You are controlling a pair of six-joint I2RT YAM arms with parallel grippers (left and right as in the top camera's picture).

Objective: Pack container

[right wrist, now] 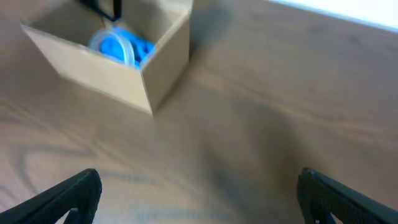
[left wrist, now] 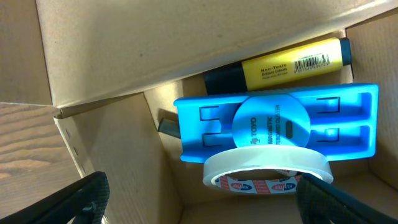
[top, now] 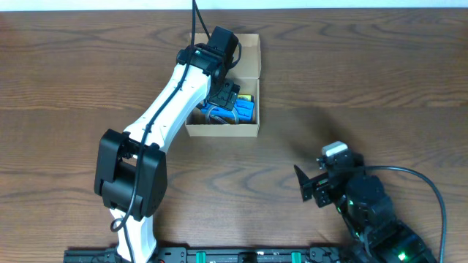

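- The container [top: 248, 62] is seen directly under the left gripper [top: 228, 98], well apart from the right gripper [top: 307, 186].
- Left fingers [left wrist: 87, 196] are spread wide over a tape roll [left wrist: 267, 165], blue whiteboard duster and yellow marker [left wrist: 292, 62] (all boxed).
- Right fingers [right wrist: 74, 193] are spread wide, empty.

The container [top: 223, 131] opening was largely blocked from above by the left arm [top: 168, 102], whose claw [top: 225, 95] hung spread-jawed over the contents. A blue whiteboard duster, a tape roll [left wrist: 267, 165] and a yellow marker [left wrist: 292, 62] covered most of the floor. Bare desk [top: 365, 95] gave open passage between the right claw [top: 307, 184] and the container's side wall.
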